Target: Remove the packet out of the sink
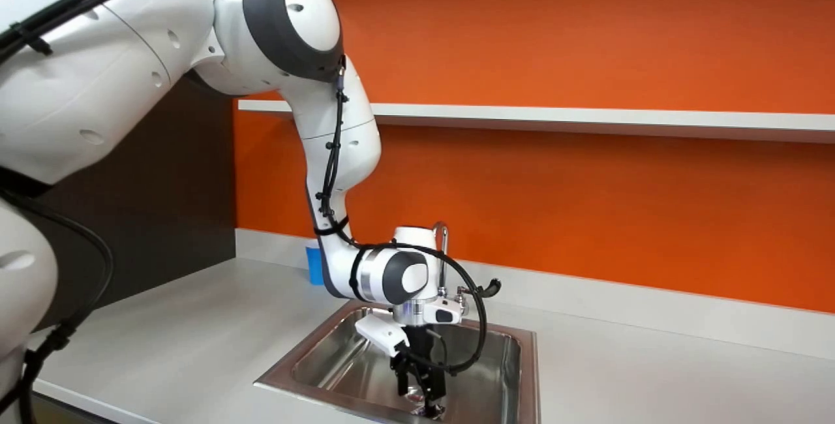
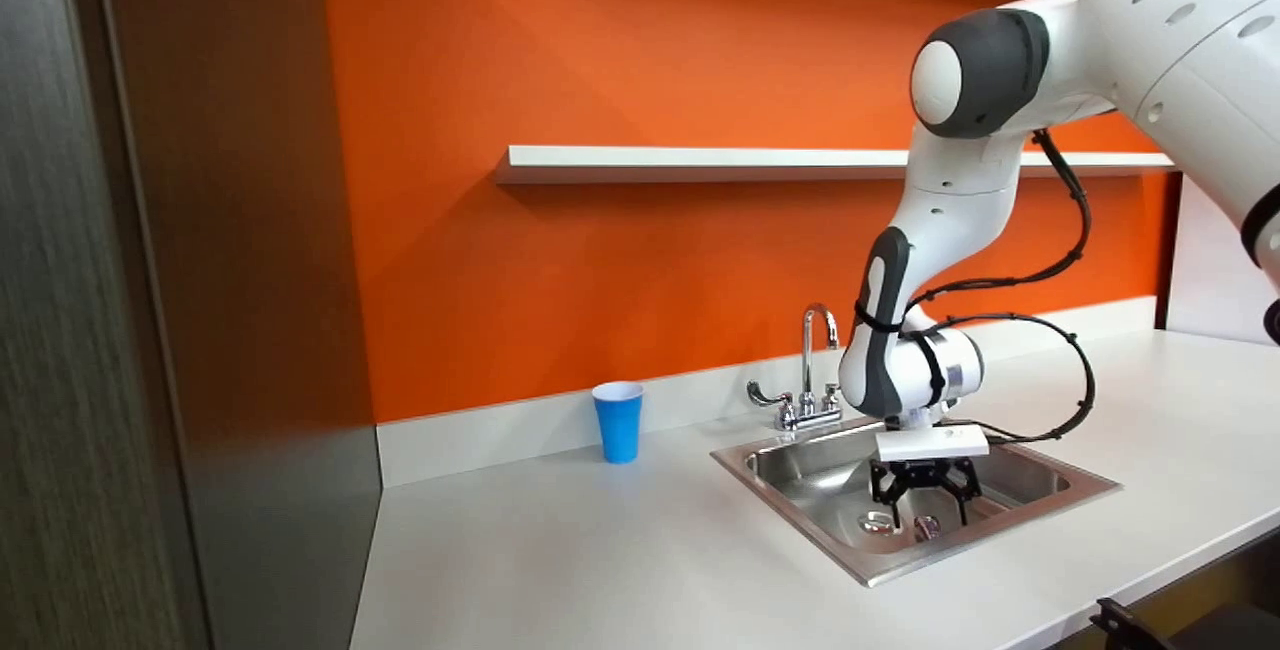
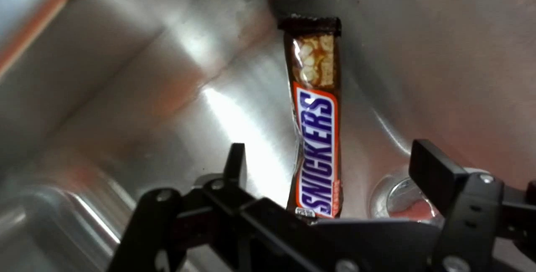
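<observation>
Orange wall (image 1: pixel 620 209) backs the countertop (image 1: pixel 639 352) and steel sink (image 1: pixel 530 378) in an exterior view. In an exterior view the gripper (image 2: pixel 930 522) hangs inside the sink. In the wrist view its fingers (image 3: pixel 433 171) stand spread, the Snickers packet (image 3: pixel 316 146) showing between them, in the sink beside the drain (image 3: pixel 404 201).

Orange painted wall (image 2: pixel 620 270): bright and saturated in both exterior views; I read the light as coming from above.
Long white shelf (image 1: pixel 587 117): front edge pale, underside in soft shadow.
Tall dark brown panel (image 2: pixel 240 260): dim, faint sheen low down.
Rectangular stainless-steel sink (image 3: pixel 238 125): my wrist view catches a white glare streak, orange reflections, metal soft and grainy.
Thin brown-wrapped packet (image 3: pixel 316 125): large lettering sharp enough for me, smallest print blurred, white highlights towards the upper end.
Black two-fingered gripper (image 3: pixel 328 161): dark, inner detail hard to make out.
</observation>
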You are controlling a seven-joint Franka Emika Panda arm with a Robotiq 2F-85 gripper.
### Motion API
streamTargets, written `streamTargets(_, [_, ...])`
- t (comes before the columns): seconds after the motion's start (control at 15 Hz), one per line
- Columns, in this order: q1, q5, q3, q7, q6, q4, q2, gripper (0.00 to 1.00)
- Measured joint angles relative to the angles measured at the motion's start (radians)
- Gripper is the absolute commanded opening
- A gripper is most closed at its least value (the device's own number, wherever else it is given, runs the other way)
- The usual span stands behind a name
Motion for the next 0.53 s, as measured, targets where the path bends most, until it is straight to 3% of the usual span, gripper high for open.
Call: streamTargets(0.53, [0.003,0.019,0.006,0.000,-0.005,0.009,0.025,1.00])
